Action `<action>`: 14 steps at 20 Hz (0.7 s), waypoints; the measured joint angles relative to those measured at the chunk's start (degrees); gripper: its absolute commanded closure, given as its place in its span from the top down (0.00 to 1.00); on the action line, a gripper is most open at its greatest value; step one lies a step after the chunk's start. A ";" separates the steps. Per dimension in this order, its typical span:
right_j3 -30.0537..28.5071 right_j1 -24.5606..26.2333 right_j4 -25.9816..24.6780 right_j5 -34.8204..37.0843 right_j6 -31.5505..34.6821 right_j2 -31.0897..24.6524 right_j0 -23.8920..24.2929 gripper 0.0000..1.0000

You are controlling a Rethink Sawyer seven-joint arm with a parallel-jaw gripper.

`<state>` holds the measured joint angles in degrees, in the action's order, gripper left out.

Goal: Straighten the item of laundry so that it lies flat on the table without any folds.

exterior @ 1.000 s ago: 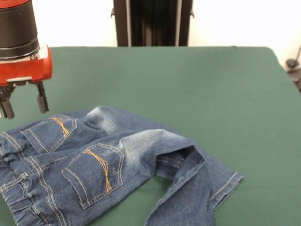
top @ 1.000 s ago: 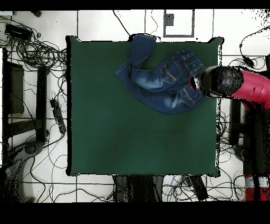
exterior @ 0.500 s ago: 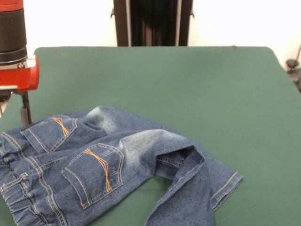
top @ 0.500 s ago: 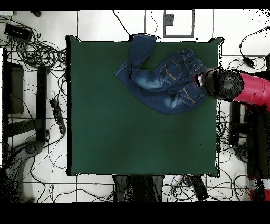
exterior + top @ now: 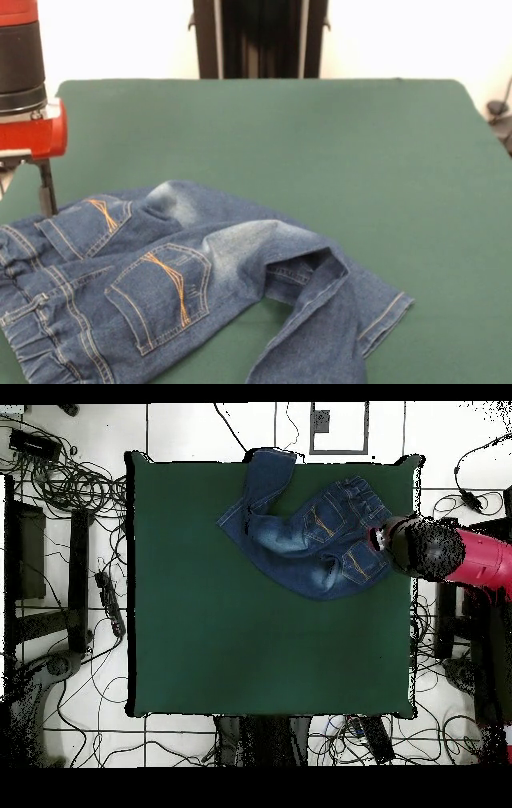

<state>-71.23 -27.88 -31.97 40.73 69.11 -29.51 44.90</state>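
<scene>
My large rectangular worktop (image 5: 336, 152) of dark green felt carries only a small pair of faded blue denim jeans (image 5: 184, 272), crumpled at its seven o'clock corner, one leg folded over.

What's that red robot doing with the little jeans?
The robot is trying to lay a small pair of jeans flat on the green table. Right now its gripper hangs at the table's edge beside the waistband end, near the back pocket with orange stitching. It isn't holding the jeans. They are not flat yet: one leg is folded over itself and the cloth is bunched in the middle.
</scene>
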 measured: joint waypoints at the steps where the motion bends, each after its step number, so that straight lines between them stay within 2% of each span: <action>1: -0.14 0.09 -0.02 0.00 0.00 -0.22 0.25 1.00; 14: -1.29 1.34 -2.17 0.00 -0.17 -2.46 2.02 1.00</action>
<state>-72.53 -26.54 -34.14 40.73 68.95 -31.97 46.92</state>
